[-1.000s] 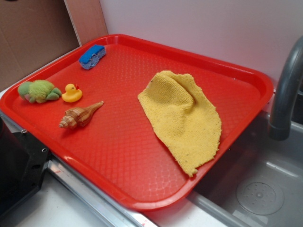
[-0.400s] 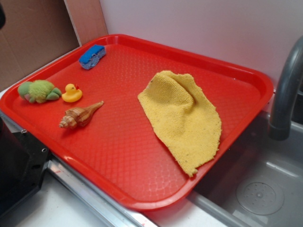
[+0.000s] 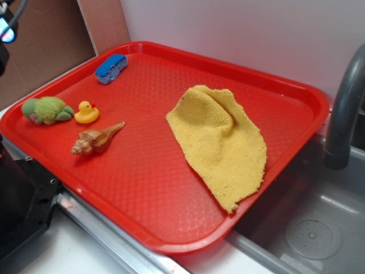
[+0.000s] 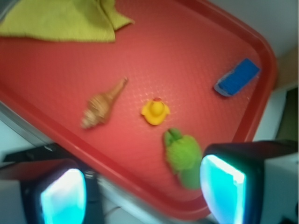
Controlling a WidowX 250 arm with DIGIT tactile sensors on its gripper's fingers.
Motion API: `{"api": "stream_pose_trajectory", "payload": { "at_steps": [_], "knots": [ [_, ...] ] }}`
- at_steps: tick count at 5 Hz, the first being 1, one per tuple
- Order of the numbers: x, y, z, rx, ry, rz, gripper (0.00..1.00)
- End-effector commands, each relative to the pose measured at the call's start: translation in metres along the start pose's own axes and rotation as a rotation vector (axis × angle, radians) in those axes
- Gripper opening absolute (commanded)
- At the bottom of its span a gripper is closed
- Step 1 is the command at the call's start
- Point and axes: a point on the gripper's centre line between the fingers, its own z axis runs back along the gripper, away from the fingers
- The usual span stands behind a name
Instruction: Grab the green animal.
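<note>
gripper point(image 4: 142, 196) newly at frame corner; green animal point(image 3: 45, 110) unmoved

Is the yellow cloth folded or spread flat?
Partly folded: the yellow cloth lies spread on the red tray, but one raised fold runs along its top.

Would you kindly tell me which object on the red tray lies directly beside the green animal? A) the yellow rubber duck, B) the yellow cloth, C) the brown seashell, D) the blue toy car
A: the yellow rubber duck sits right next to the green animal near the tray's left edge, closer than anything else.
</note>
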Motion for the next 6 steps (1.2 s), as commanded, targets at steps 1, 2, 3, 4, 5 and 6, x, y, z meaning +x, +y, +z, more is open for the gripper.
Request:
{"api": "stream_pose_trajectory", "payload": {
  "at_steps": [1,2,3,4,5,6],
  "knots": [
    [-0.008,0.037,-0.046,0.035,0.009,-0.205,1.0],
    [-0.007,0.046,-0.075,0.049,0.067,-0.258,1.0],
    [-0.009,0.048,-0.101,0.024,0.092,-0.316,1.0],
    [-0.015,0.048,-0.124,0.0,0.133,-0.317,1.0],
    [-0.028,0.045,-0.13,-0.02,0.138,-0.316,0.35],
    [-0.032,0.041,-0.122,-0.014,0.129,-0.3,0.0]
  ]
}}
